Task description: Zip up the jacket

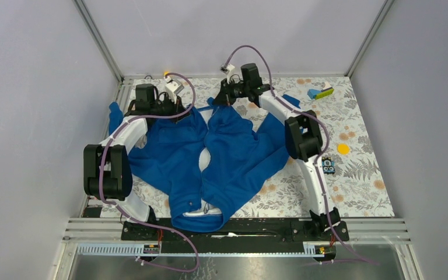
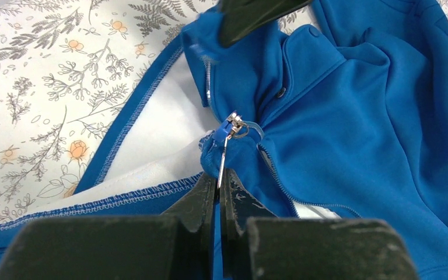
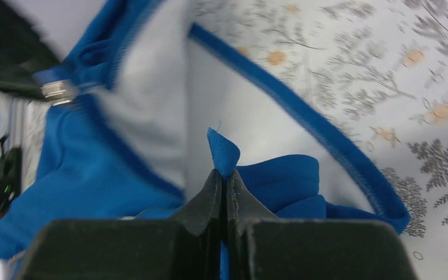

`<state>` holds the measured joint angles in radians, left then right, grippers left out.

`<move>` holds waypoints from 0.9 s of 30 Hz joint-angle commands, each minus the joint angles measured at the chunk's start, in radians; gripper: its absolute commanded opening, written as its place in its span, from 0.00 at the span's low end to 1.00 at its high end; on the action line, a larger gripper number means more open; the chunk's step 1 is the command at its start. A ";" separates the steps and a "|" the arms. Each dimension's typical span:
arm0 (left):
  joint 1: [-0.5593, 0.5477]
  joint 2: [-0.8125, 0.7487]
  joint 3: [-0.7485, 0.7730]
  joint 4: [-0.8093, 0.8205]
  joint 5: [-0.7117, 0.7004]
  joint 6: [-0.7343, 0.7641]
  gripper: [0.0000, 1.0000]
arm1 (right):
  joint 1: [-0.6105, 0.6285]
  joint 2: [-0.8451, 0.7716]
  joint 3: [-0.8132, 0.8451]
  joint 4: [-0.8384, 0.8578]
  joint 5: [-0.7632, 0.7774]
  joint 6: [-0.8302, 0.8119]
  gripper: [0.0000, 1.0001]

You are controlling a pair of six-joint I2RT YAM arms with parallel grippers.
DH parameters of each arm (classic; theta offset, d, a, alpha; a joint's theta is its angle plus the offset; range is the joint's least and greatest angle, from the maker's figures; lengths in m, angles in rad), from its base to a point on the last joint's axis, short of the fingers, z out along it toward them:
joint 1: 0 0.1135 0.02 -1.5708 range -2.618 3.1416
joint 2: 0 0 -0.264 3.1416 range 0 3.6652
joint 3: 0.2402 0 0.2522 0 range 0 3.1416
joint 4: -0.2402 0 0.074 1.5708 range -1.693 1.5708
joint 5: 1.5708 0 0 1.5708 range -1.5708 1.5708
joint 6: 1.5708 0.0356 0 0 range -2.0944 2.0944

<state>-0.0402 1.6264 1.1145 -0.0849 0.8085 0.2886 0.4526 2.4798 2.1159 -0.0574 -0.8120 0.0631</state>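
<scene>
The royal-blue jacket (image 1: 233,151) lies open on the table, its white-lined collar (image 1: 205,213) towards the arm bases and its hem at the far end. In the left wrist view my left gripper (image 2: 220,178) is shut on the silver zipper pull (image 2: 224,154), which hangs from the slider (image 2: 232,124) at the bottom of the zip. My right gripper (image 3: 223,174) is shut on a small blue corner of the jacket's hem (image 3: 224,153). From above, the left gripper (image 1: 181,111) and right gripper (image 1: 217,102) stand close together at the jacket's far edge.
Small toy blocks (image 1: 321,92), a yellow disc (image 1: 342,149) and a little toy train (image 1: 328,166) lie on the floral tablecloth (image 1: 361,186) to the right. Grey walls close in the back and sides. A metal rail (image 1: 239,227) runs along the near edge.
</scene>
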 commanded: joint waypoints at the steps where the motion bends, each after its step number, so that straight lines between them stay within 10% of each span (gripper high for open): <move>1: -0.020 0.004 0.061 -0.059 0.033 0.043 0.00 | 0.008 -0.240 -0.143 0.047 -0.198 -0.234 0.00; 21: -0.118 -0.208 -0.007 -0.365 -0.218 0.025 0.00 | 0.081 -0.407 -0.381 0.101 -0.317 -0.187 0.00; 27: -0.135 -0.230 -0.051 -0.335 -0.144 0.079 0.00 | 0.105 -0.362 -0.268 -0.186 -0.225 -0.384 0.00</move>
<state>-0.1570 1.4277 1.0710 -0.4545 0.6079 0.3161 0.5423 2.1792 1.7607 -0.0944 -1.1000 -0.1738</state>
